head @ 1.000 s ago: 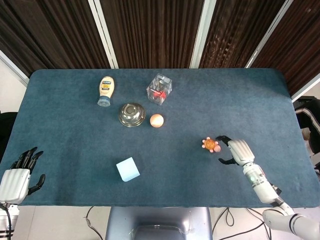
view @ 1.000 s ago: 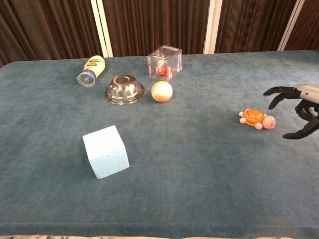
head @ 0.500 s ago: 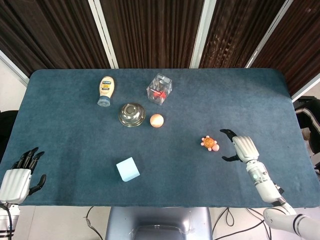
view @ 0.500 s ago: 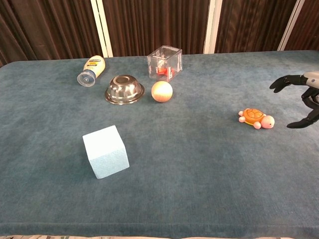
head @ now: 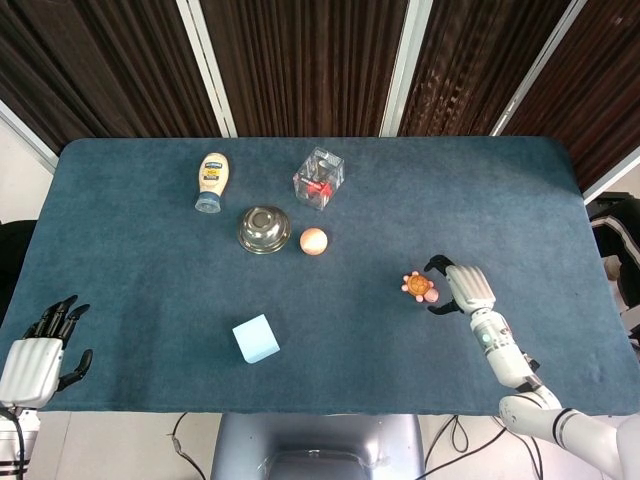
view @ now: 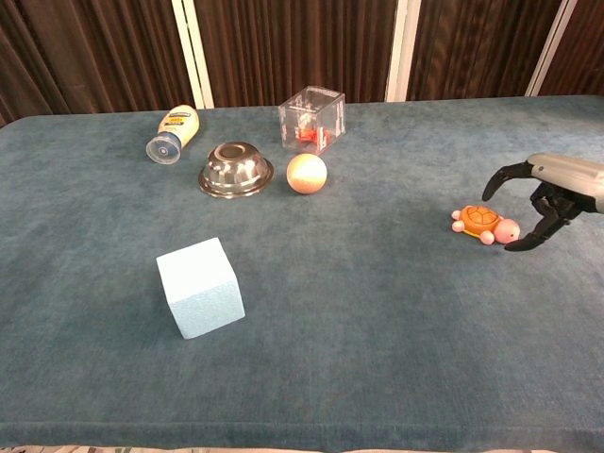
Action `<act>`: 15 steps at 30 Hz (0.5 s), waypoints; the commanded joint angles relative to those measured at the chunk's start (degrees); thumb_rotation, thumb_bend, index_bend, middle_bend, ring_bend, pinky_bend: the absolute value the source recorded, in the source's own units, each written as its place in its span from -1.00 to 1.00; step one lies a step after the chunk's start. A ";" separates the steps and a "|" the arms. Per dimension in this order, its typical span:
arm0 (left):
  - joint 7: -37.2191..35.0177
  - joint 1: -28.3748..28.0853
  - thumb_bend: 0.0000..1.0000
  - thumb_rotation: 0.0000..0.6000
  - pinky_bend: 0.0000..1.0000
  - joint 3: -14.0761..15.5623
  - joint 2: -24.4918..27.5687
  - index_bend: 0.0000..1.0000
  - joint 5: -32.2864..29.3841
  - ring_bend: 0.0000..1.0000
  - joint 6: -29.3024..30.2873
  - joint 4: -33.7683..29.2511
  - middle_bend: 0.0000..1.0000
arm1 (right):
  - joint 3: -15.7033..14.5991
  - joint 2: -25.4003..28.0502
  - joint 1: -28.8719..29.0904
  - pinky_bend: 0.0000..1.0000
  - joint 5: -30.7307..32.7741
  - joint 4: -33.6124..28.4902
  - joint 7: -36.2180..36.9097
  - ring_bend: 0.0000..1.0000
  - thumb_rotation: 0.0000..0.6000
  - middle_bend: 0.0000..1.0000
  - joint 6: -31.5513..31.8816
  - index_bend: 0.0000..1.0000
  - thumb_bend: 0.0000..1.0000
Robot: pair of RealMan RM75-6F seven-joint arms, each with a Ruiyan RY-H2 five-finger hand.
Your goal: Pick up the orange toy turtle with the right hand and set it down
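Dark curtains back my blue-carpeted table point(head: 150, 280); right of centre, my right hand point(head: 462, 288) curls spread, holding nothing, beside the orange toy turtle point(head: 420, 287).

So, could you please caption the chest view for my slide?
Right hand, fingers spread, poised beside the orange toy turtle on the blue table.

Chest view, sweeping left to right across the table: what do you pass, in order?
Mayonnaise bottle → light blue foam cube → upturned steel bowl → orange ball → orange toy turtle → right hand. The clear plastic box overlaps the ball's span, so it is left out.
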 commanded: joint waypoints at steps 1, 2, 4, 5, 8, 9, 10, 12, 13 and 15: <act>-0.21 0.05 -0.23 1.00 -0.34 -0.06 0.01 -0.67 -0.13 -0.79 0.05 0.07 -0.85 | 0.40 -1.48 0.63 0.72 0.59 1.38 -0.20 0.79 1.00 -0.33 -0.57 -0.04 -0.75; -0.26 0.05 -0.23 1.00 -0.34 -0.07 0.00 -0.66 -0.15 -0.79 0.03 0.10 -0.85 | 0.54 -1.94 0.74 0.72 0.61 1.73 0.00 0.79 1.00 -0.31 -0.50 0.00 -0.75; -0.30 0.01 -0.23 1.00 -0.34 -0.05 -0.02 -0.66 -0.16 -0.79 -0.09 0.17 -0.85 | 0.72 -2.99 0.96 0.75 0.36 2.61 0.72 0.82 1.00 -0.23 -0.22 0.11 -0.75; -0.29 -0.02 -0.23 1.00 -0.34 -0.01 -0.02 -0.66 -0.13 -0.79 -0.14 0.17 -0.85 | 0.74 -3.42 1.03 0.76 0.13 3.00 1.02 0.83 1.00 -0.19 0.01 0.15 -0.75; -0.28 -0.05 -0.23 1.00 -0.34 0.04 -0.01 -0.66 -0.04 -0.79 -0.20 0.18 -0.85 | 0.68 -4.69 1.01 0.81 -1.06 4.17 2.37 0.88 1.00 -0.03 1.50 0.36 -0.51; -0.34 -0.02 -0.23 1.00 -0.34 0.05 0.02 -0.66 -0.03 -0.79 -0.16 0.17 -0.85 | 0.52 -5.08 0.92 0.82 -1.74 4.62 3.03 0.89 1.00 0.03 2.27 0.42 -0.36; -0.41 0.00 -0.23 1.00 -0.34 0.04 0.04 -0.66 -0.05 -0.79 -0.12 0.17 -0.85 | 0.36 -5.34 0.85 0.84 -2.26 5.01 3.44 0.90 1.00 0.09 2.83 0.49 -0.17; -0.61 0.06 -0.23 1.00 -0.34 0.00 0.07 -0.65 -0.10 -0.79 -0.02 0.20 -0.85 | -0.03 -5.96 0.68 0.85 -3.51 6.11 4.32 0.92 1.00 0.19 4.24 0.61 0.17; -0.66 0.09 -0.23 1.00 -0.34 -0.02 0.09 -0.65 -0.11 -0.79 0.03 0.20 -0.85 | -0.18 -6.23 0.60 0.86 -3.96 6.60 4.64 0.93 1.00 0.23 4.78 0.67 0.34; -0.68 0.09 -0.23 1.00 -0.34 -0.03 0.11 -0.65 -0.12 -0.79 0.05 0.18 -0.85 | -0.50 -6.65 0.48 0.87 -4.77 7.47 5.49 0.93 1.00 0.29 5.55 0.73 0.59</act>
